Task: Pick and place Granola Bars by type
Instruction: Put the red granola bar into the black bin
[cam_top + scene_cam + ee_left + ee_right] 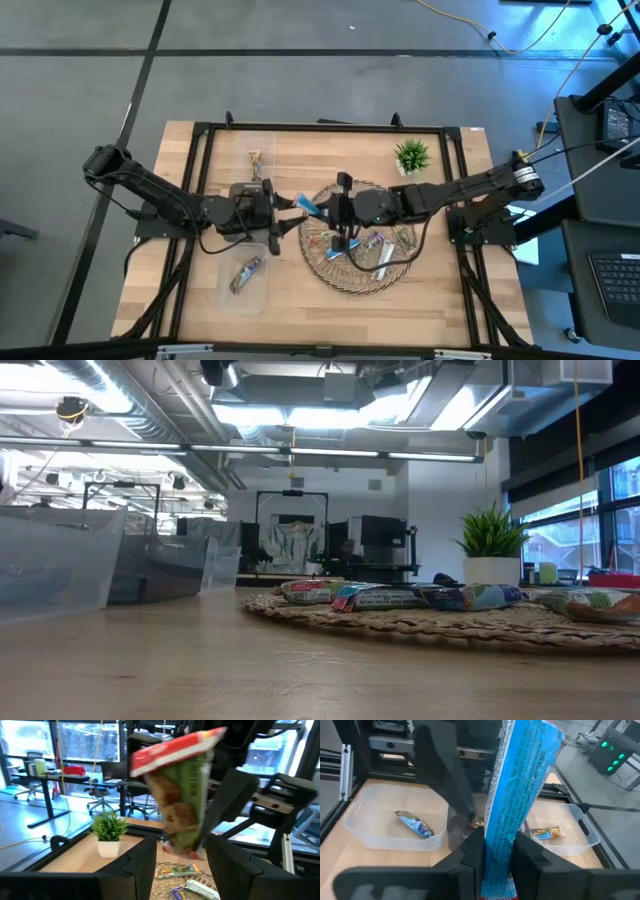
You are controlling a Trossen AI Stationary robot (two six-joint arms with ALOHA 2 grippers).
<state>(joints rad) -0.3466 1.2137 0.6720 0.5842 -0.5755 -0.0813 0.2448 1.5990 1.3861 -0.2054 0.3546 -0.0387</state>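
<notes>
Granola bar (pixel 520 795) clamped upright in right gripper (pixel 492 850) jaws above mat.

bars (pixel 372 243) on mat (pixel 322 268); plant (pixel 411 156) behind; bins (pixel 262 290) left.

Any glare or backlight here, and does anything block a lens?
Low view: ceiling lights glare overhead. Left wrist view: bright windows backlight the scene. Right wrist view: the blue bar, gripped by the right end effector, covers the middle. High view: table evenly lit.
</notes>
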